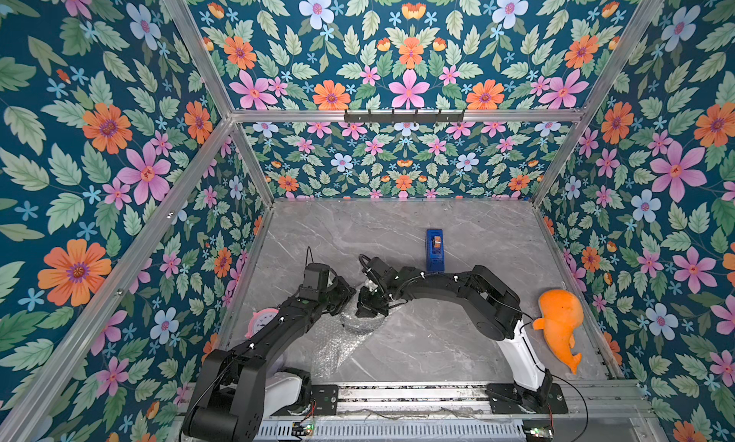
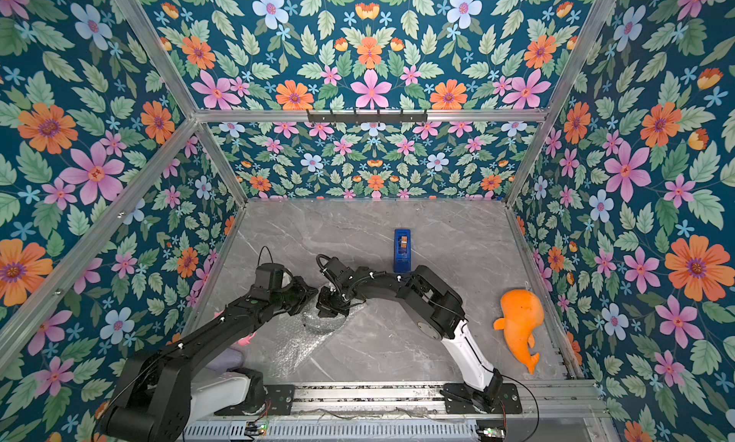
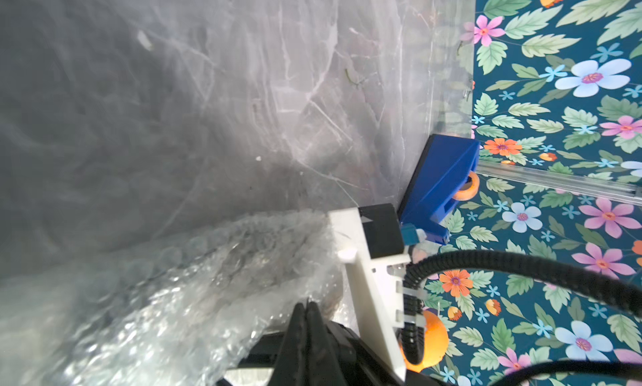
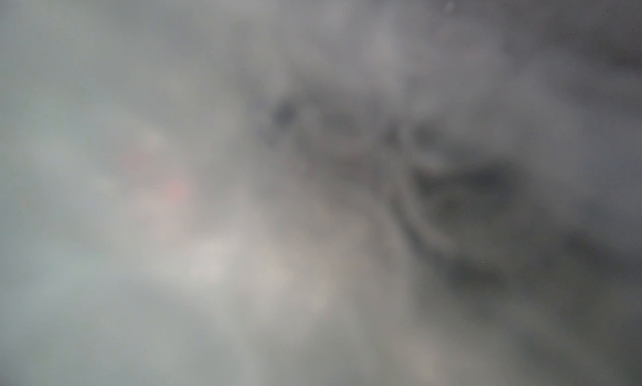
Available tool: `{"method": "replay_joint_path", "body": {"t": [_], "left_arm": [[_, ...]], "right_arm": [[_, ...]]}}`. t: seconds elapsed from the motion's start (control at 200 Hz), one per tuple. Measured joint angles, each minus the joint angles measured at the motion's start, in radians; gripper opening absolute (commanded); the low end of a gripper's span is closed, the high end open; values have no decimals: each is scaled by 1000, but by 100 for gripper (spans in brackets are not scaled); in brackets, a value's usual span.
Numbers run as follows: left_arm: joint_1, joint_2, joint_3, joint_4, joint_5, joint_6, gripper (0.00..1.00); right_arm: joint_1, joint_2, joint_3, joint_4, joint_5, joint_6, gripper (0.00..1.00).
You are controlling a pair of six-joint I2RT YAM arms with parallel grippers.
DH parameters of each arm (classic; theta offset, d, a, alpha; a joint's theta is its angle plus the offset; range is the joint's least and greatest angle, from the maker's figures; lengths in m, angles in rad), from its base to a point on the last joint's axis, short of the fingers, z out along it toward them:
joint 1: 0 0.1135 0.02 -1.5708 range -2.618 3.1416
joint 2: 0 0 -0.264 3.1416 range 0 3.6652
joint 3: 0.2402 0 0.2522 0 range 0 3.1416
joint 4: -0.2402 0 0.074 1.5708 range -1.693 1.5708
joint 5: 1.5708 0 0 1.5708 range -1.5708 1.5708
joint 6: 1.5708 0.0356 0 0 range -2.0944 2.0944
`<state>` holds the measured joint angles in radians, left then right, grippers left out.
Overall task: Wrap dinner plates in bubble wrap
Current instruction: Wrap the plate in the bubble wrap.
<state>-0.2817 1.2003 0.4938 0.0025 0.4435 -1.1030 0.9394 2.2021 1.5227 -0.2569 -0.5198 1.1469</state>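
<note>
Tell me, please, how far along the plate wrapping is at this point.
Done: bubble wrap already lies over a round dark shape, apparently the plate. In hand: the left pincer and right pincer are shut at the wrap above it; a pinch can't be confirmed. Remaining: finishing the folds and probably taping, as the blue tape dispenser stands apart.

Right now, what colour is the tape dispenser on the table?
The tape dispenser is blue, with an orange tape roll; clearest in the left wrist view.

I'm looking into a lab test cell: floral printed panels (image 1: 99, 141) on an aluminium frame (image 1: 397, 115), marble-look tabletop (image 1: 437, 340) lower centre, robot arms (image 1: 437, 285) bolted to a slotted rail (image 1: 409, 392) along the bottom edge.
</note>
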Motion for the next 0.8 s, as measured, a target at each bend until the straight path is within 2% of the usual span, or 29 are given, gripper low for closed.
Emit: {"method": "replay_joint_path", "body": {"t": [0.21,0.42,0.53,0.72,0.8], "left_arm": [[0,79,-63,26,29,10,0],[0,18,-76,-5,43,61,0],[0,31,-70,-41,22,93,0],[4,129,-97,38,47,114,0],[4,147,-104,76,61,114,0]], "right_arm": [[0,-4,-3,-8,10,0,0],[0,-6,-5,-8,16,1,0],[1,-23,-9,-22,37,-1,0],[2,-79,18,-89,65,-30,27],[2,-106,39,-115,80,-40,34]]}}
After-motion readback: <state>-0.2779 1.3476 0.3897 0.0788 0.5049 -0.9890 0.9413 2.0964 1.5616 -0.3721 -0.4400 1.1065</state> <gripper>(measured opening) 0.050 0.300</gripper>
